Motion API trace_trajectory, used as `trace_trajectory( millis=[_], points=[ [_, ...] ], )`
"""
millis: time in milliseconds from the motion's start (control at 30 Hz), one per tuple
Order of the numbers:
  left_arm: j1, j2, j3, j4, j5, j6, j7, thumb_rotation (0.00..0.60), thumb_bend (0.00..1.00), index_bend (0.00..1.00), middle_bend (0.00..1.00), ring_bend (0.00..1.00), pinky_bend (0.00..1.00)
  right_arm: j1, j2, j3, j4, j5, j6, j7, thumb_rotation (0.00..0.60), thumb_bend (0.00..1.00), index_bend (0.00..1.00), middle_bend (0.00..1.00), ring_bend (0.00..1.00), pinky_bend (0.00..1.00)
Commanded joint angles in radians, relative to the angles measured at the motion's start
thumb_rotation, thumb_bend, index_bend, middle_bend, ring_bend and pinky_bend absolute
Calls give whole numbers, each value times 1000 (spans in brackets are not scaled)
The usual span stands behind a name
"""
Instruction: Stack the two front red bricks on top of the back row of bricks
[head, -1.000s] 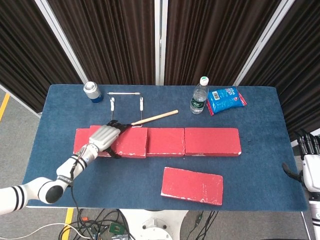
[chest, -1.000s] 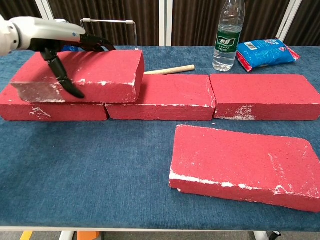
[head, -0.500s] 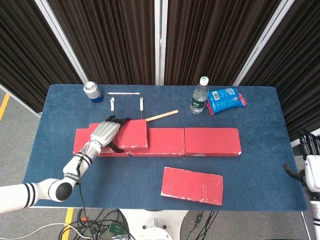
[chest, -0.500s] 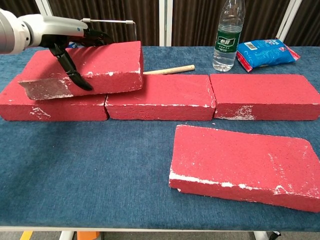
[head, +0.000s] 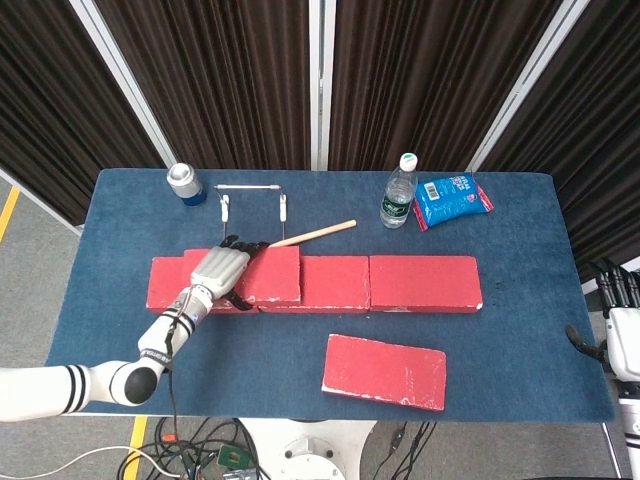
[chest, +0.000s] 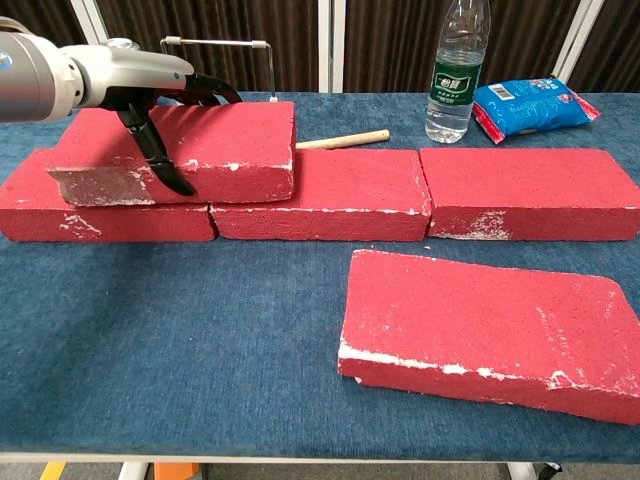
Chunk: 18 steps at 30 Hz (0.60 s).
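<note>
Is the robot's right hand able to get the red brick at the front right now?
Probably yes. The right hand hangs open off the table's right edge, and the front brick lies flat with bare blue cloth between them. Nothing stands in the way, though whether the arm reaches that far is uncertain.

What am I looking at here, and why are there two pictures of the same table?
It is a two-armed robot steered by a person. One camera sits on its head looking down, the other on its chest looking across the blue table. The left hand grips a red brick that lies on the back row of bricks. The right hand hangs off the table's edge, holding nothing. A second red brick lies alone in front. Behind are a water bottle, a can, a blue packet, a wooden stick and a small wire frame.
</note>
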Motion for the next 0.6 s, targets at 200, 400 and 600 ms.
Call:
trace_trajectory(
  millis=[200, 400, 600],
  points=[
    [-26, 14, 5, 4, -18, -54, -14, 600, 0, 89, 246, 146, 0, -1, -8, -3, 12, 9, -8, 9, 600, 183, 0, 0, 0, 0],
    [-36, 17, 6, 12, -21, -66, -30, 600, 0, 90, 245, 145, 0, -1, -11, -2, 20, 14, -9, 14, 600, 183, 0, 0, 0, 0],
    [-43, 19, 10, 24, -20, -84, -51, 600, 0, 90, 245, 146, 0, -1, -12, -4, 23, 14, -12, 17, 600, 183, 0, 0, 0, 0]
  ],
)
